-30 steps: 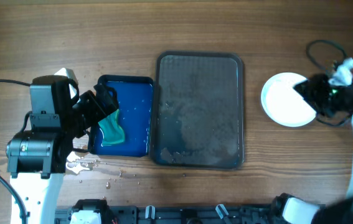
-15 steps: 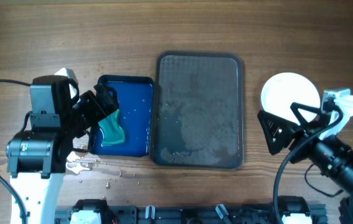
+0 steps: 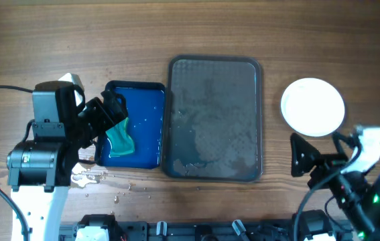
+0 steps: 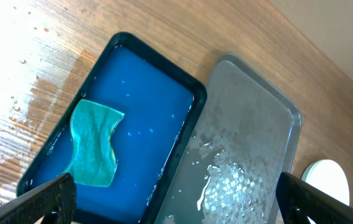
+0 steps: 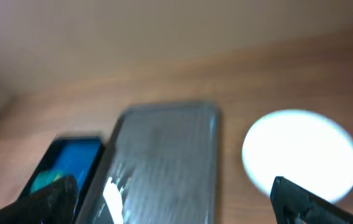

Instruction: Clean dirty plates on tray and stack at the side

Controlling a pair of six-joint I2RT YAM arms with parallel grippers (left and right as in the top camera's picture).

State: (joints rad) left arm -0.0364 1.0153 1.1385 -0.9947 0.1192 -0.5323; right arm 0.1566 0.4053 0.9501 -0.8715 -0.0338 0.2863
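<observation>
Right gripper (image 3: 298, 156), fingers apart and empty, hangs at 5 o'clock, near the white plates (image 3: 312, 107) resting at 3 o'clock beside the tray (image 3: 215, 61); a careless swing could knock them askew.

All is blurred. A grey tray (image 5: 164, 155) lies mid-frame on the wooden worktop (image 5: 164, 74), with a white plate (image 5: 301, 155) apart to its right and a blue tray (image 5: 70, 163) just left. The jaws stand wide apart in the bottom corners.
</observation>
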